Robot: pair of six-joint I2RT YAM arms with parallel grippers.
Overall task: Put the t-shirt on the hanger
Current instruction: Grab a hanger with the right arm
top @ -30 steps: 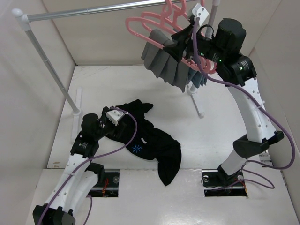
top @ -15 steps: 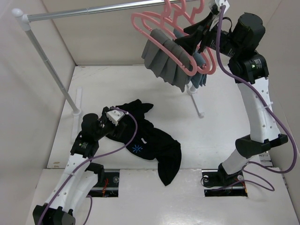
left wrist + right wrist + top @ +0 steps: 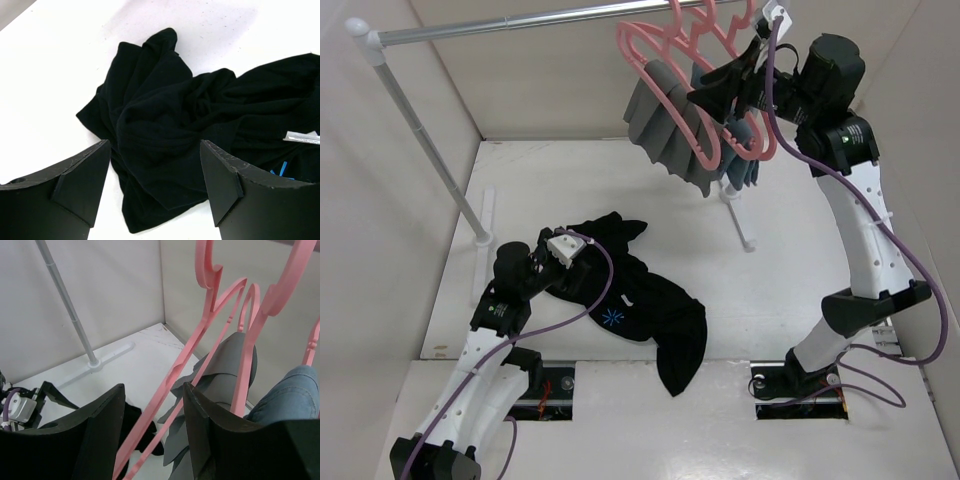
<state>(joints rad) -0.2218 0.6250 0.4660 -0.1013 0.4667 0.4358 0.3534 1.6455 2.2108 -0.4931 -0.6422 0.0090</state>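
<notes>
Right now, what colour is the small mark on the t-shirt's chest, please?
The mark is light blue, clearest in the top external view.

The hanger (image 3: 214,295) runs out of view at 6 o'clock between the right end effector (image 3: 152,390) fingers; whether they touch it, I can't tell. The t-shirt (image 3: 165,130) is cropped at 3 o'clock.

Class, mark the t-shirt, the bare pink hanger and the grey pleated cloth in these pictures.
t-shirt (image 3: 655,305): top view, on its crumpled body.
hanger (image 3: 172,380): right wrist view, on its sloping shoulder bar.
grey pleated cloth (image 3: 655,130): top view, on its hanging pleats.
</notes>
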